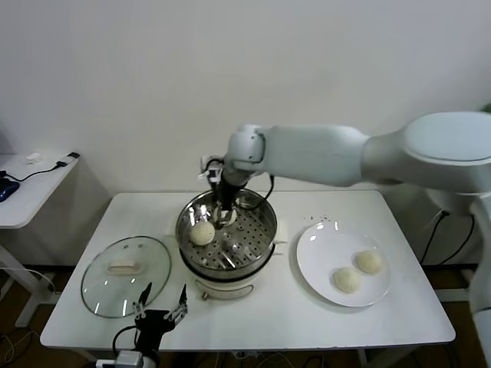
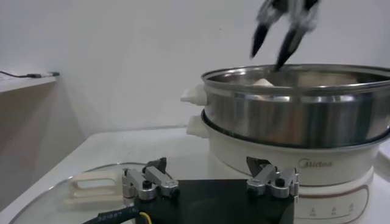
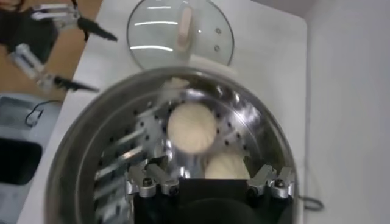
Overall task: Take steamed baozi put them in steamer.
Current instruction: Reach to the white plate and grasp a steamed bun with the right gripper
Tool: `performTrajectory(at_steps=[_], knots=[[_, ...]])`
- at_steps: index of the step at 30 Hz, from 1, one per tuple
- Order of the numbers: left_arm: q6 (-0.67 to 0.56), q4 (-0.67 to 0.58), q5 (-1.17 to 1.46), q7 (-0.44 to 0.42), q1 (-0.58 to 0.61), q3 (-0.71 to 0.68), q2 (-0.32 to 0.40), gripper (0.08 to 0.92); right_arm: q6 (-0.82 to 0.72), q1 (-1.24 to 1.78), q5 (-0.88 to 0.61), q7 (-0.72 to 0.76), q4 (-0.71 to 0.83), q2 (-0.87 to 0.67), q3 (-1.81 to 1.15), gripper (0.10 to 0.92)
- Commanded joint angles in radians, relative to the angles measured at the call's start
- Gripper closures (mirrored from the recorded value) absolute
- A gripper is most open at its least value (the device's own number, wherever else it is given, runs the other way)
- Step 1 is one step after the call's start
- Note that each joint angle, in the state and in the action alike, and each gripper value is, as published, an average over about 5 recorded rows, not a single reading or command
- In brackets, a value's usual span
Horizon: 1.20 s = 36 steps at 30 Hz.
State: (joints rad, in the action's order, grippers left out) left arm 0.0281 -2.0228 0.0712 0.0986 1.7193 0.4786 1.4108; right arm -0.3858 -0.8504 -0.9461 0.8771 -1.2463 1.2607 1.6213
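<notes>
On the white table [image 1: 276, 307], steamer [image 1: 261, 230]; right claw [image 1: 224, 217] apart above baozi [image 1: 202, 232].

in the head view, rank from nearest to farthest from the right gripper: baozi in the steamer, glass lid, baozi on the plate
1. Baozi in the steamer, just below the right gripper.
2. Glass lid, on the table's left side.
3. Baozi on the plate, right side, farther than the lid.

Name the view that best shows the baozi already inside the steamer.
Right wrist view: it looks straight down on two baozi on the perforated tray. Head view clearly shows one; left wrist view shows only a tip above the steamer rim.
</notes>
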Motion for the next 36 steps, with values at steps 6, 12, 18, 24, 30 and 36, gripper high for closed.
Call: performTrajectory(at_steps=[6, 12, 18, 24, 30, 36], knots=[[-0.001, 0.016, -0.005, -0.001, -0.004, 0.001, -0.006, 0.177, 0.146, -0.206, 0.285, 0.194, -0.306, -0.609, 0.305, 0.203], [-0.001, 0.017, -0.002, -0.002, -0.004, 0.014, -0.007, 0.177, 0.114, -0.045, 0.384, 0.149, -0.344, -0.674, 0.284, 0.203], [-0.005, 0.018, 0.002, 0.000, 0.003, 0.024, -0.006, 0.177, 0.059, 0.178, 0.466, 0.084, -0.310, -0.694, 0.156, 0.202], [-0.010, 0.024, 0.002, 0.001, 0.006, 0.028, -0.009, 0.177, 0.014, 0.337, 0.520, 0.022, -0.247, -0.673, 0.035, 0.203], [-0.010, 0.020, 0.002, 0.001, 0.009, 0.032, -0.012, 0.177, -0.017, 0.406, 0.545, -0.018, -0.189, -0.637, -0.024, 0.203], [-0.011, 0.019, 0.002, 0.001, 0.011, 0.028, -0.015, 0.177, -0.066, 0.453, 0.539, -0.065, -0.178, -0.606, -0.068, 0.203]])
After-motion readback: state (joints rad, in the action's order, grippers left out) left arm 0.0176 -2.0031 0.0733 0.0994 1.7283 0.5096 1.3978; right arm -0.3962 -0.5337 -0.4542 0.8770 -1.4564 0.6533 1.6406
